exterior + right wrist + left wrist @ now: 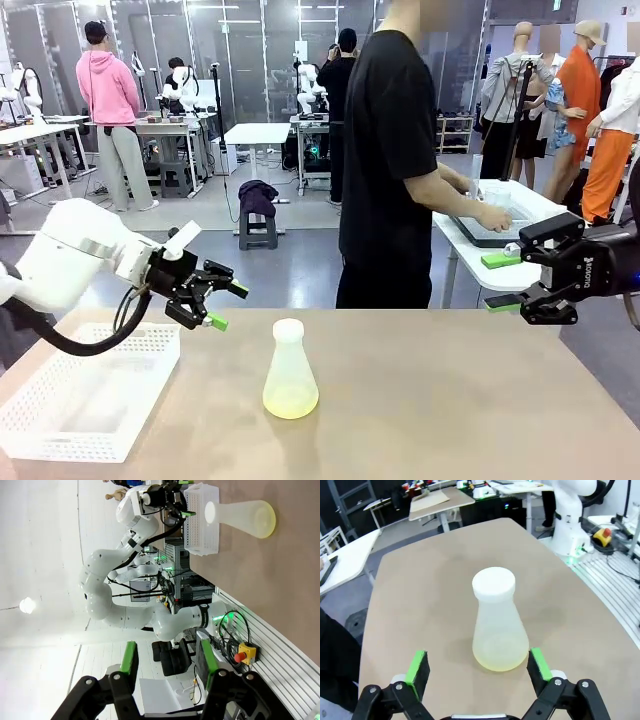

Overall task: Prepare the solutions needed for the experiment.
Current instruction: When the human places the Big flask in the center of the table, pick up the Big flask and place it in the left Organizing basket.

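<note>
The flask point(290, 370) holding the solutions point(291, 402) stands upright at table centre, capped, with a shallow yellow-green layer at its base. The left gripper point(221, 304) hovers at its 10 o'clock, jaws released and empty. The right gripper point(509, 282) hangs at 2 o'clock, jaws parted, grasping nothing. Step in hand appears to be the approach. Next move: advance the left gripper until its pads point(418, 667) straddle the flask body, then clamp.

Bare table point(450, 400) surrounds the lone flask point(290, 372); basket point(90, 400) sits left.
</note>
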Tool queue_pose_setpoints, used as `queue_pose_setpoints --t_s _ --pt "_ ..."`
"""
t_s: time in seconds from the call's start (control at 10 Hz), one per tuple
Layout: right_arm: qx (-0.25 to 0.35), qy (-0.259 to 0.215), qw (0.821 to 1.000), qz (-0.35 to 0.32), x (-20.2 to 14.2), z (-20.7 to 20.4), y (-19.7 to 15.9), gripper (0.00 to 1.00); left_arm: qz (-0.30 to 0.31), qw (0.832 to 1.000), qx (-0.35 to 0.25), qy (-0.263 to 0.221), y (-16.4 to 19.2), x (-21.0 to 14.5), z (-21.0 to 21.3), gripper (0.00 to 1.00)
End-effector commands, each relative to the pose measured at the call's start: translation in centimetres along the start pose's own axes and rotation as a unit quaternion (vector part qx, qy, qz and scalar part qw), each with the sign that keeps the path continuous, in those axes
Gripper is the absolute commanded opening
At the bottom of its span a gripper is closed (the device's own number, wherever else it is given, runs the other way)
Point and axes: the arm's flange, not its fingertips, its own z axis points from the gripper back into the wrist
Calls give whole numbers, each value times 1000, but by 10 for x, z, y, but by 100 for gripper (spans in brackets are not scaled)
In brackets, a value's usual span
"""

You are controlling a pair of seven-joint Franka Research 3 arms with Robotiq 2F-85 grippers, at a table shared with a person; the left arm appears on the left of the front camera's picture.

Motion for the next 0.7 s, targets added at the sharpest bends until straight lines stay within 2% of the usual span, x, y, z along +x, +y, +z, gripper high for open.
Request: queue_pose_setpoints --t_s 0.0,0.3,0.6 --pt "2 1 1000 5 0 0 1 62 22 998 -59 -21 11 -5 -10 100" --pt "2 1 1000 5 0 0 1 62 49 993 -85 -66 18 -14 -34 100" --pt "2 1 1000 5 0 0 1 62 65 991 -88 -82 31 -23 -57 100"
